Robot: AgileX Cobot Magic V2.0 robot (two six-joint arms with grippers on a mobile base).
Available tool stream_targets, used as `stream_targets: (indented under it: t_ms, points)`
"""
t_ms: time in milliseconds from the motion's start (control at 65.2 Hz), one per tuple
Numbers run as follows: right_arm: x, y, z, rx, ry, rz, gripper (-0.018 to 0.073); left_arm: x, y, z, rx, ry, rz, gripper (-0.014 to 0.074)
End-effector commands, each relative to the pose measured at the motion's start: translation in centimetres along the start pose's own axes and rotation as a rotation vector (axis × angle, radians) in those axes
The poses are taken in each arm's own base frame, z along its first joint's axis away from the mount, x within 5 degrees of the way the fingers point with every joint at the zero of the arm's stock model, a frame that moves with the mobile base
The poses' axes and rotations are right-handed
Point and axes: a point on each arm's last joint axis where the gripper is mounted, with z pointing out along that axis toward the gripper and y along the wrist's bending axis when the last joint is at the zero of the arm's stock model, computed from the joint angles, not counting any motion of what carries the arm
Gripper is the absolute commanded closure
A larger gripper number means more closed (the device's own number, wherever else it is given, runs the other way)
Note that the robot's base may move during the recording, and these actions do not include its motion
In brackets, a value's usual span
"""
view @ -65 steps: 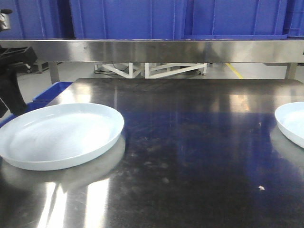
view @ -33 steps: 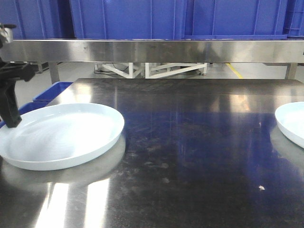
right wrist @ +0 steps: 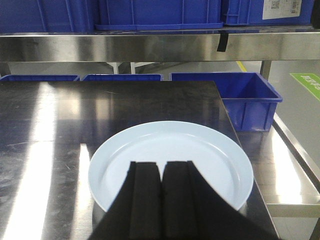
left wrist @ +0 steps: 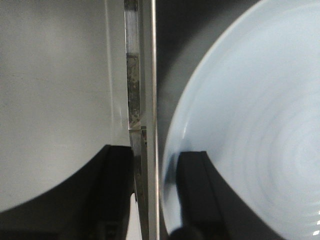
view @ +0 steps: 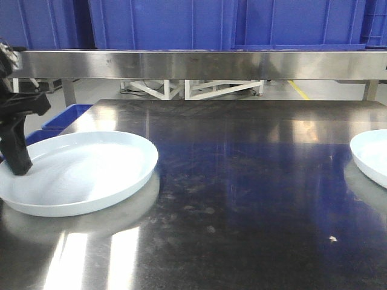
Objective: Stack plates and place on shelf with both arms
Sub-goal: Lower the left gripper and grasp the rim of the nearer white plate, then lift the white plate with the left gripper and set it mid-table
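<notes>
Gleaming dark tabletop (view: pixel 242 181), plates (view: pixel 78 175), blue crates (view: pixel 163 24)

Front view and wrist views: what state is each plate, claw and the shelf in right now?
Left plate: flat on the table, empty, unstacked.
Right plate: flat on the table, empty.
Left gripper: open, fingers straddling the left plate's rim.
Right gripper: shut, empty, over the right plate.
Shelf: holds blue crates, no plates.
</notes>
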Motion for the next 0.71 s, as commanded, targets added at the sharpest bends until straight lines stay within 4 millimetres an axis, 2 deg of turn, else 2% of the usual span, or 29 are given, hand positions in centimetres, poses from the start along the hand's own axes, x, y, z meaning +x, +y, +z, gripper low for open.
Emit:
stream_targets:
  t_ms: [0,77,230,414,690]
  points:
    - [-1.0,0.0,-0.2,-0.003,-0.109,-0.013,0.0504,-0.7,-0.7,-1.8,0.021,-0.072,-0.004,0.0341]
    - [-1.0,0.0,-0.2,-0.003,-0.109,-0.013,0.0504,-0.7,-0.7,-1.8,0.021,-0.072,-0.004,0.0381]
    - [-1.0,0.0,-0.2,-0.003,-0.109,-0.013,0.0504,-0.5,-0.7,-1.8,0.023,-0.044,-0.003,0.0520]
    - [-1.0,0.0,-0.2,-0.003,-0.109,-0.013,0.0504,-0.7,-1.1,-3.1,0.039,-0.015,0.004,0.0514]
    - [-1.0,0.0,-0.2,-0.003,-0.109,-0.013,0.0504,-1.6,-3.3,-7.1,0.202,-0.071,-0.037,0.0514]
